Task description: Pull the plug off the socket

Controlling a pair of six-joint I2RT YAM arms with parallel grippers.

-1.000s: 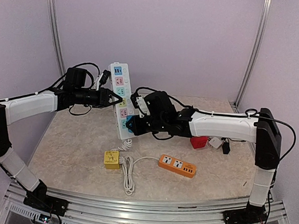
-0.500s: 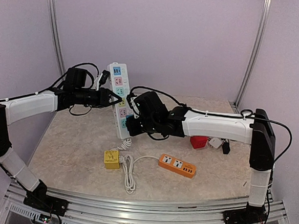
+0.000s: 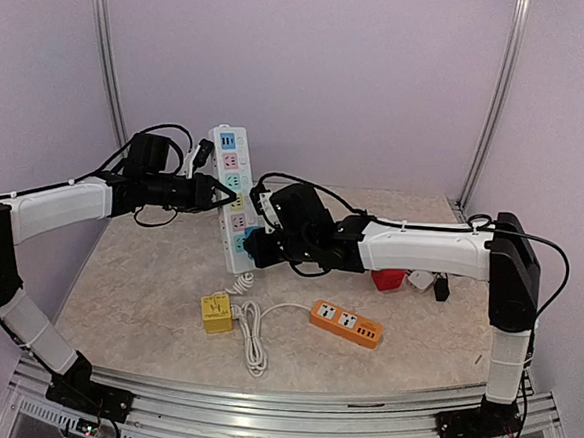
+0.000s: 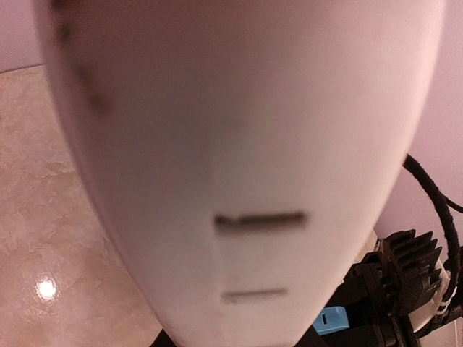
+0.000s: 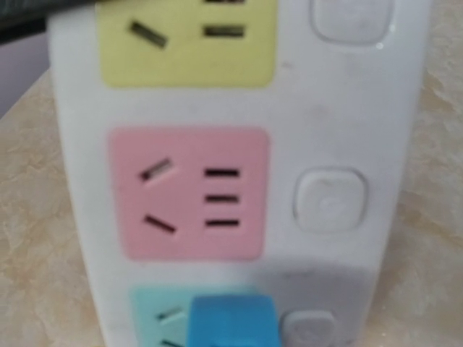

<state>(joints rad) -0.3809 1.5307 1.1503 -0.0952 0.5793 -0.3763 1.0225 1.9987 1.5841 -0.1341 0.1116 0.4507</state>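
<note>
Two arms meet at a white power strip [image 3: 231,180], tilted upright left of centre in the overhead view. The left gripper [image 3: 217,194] clamps its left edge. The right gripper [image 3: 257,243] is closed on the blue plug [image 5: 231,322], seated in the teal socket [image 5: 155,318] near the strip's lower end.

A white power strip [image 5: 347,94] fills most of the picture from top to bottom, with the tan table [image 5: 29,238] showing at the left and right edges. It has a yellow socket [image 5: 188,43] at the top, a pink socket [image 5: 189,194] in the middle and a green socket [image 5: 155,314] at the bottom, each beside a white button [image 5: 330,201]. A blue plug [image 5: 231,320] at the bottom middle covers part of the green socket.
</note>
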